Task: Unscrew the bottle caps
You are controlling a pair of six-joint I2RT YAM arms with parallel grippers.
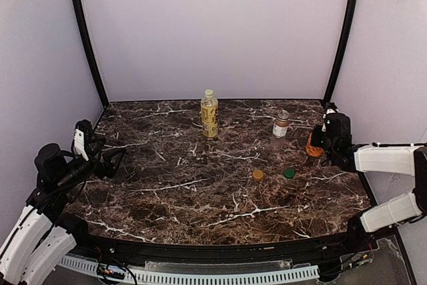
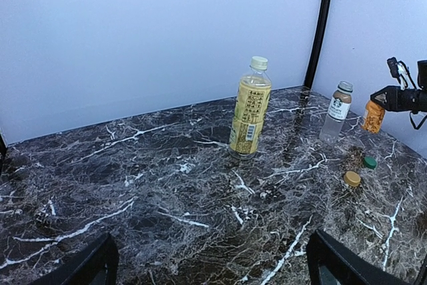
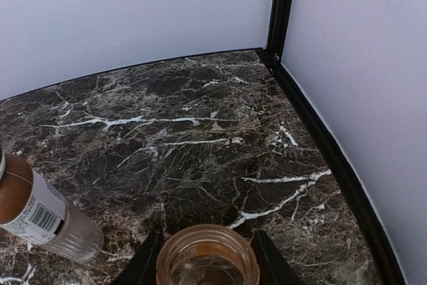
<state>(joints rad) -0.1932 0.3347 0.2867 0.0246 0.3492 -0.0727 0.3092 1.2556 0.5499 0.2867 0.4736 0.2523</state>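
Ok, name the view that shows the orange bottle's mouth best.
Right wrist: it looks down into the orange bottle, uncapped and close up. Top external and left wrist show only its side, small and far off.

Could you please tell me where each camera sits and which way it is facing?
Top external: above and behind the arms, looking down over the table; both show.
Left wrist: low at left, facing far-right; open left tool's fingers in bottom corners.
Right wrist: over the right tool, facing the far right corner; fingers grip the orange bottle.
All share the white-labelled bottle.
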